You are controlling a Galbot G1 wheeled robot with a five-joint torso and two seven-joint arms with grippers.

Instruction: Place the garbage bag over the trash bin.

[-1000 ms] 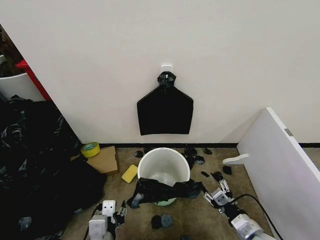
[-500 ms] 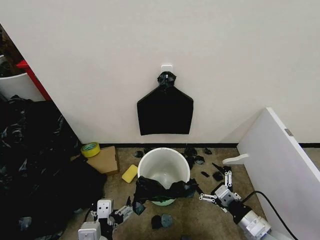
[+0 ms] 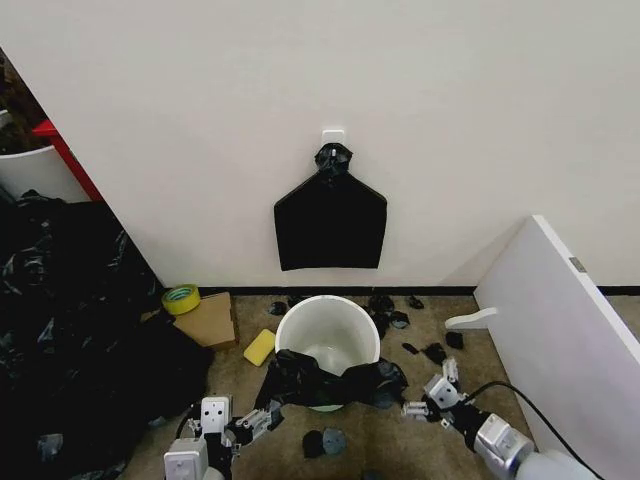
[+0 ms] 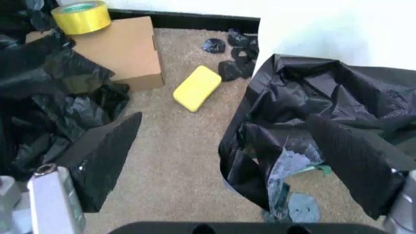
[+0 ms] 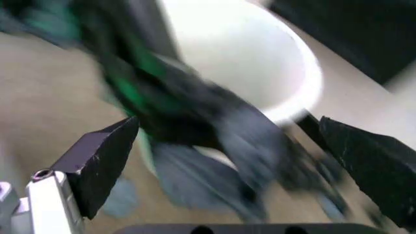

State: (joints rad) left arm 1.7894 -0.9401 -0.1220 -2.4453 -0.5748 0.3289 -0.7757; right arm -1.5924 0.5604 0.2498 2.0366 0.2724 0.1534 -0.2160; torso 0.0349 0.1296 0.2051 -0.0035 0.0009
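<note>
The trash bin (image 3: 328, 330), a round, smooth white plastic bucket, is seen upright on the carpeted floor against the wall. The garbage bag (image 3: 330, 382), thin, glossy and crinkled black film, is draped across the bin's near rim only, its long axis running side to side. The left hand (image 3: 258, 424) is spread wide just beside the bag's left end; the right hand (image 3: 432, 400), also wide and empty, is just off its right end.
</note>
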